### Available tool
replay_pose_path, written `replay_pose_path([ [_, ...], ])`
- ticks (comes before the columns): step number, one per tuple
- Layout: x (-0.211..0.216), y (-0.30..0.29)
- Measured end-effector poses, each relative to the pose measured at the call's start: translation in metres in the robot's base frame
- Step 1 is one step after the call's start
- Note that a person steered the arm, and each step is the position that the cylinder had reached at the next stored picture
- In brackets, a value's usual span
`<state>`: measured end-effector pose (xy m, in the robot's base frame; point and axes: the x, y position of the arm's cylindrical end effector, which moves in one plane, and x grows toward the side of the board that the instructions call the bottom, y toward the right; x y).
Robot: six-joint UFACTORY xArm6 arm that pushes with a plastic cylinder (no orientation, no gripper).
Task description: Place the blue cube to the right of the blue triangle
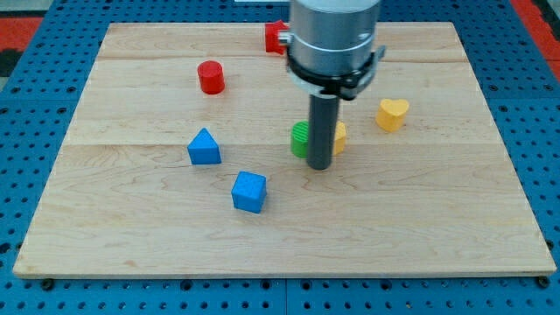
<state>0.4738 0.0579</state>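
The blue cube (248,192) lies on the wooden board (131,236), below and to the right of the blue triangle (204,147). The two are apart. My tip (319,167) stands right of both, about a cube's width up and to the right of the blue cube, not touching it. The rod hides part of a green block (300,139) and a yellow block (339,137) just behind it.
A red cylinder (210,77) stands at the upper left. A red block (275,37) at the top is partly hidden by the arm. A yellow heart (392,114) lies at the right. Blue pegboard (35,114) surrounds the board.
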Motion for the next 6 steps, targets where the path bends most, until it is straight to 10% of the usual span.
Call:
replay_pose_path([
  [2,0.005,0.021],
  [4,0.104,-0.03],
  [6,0.065,-0.109],
])
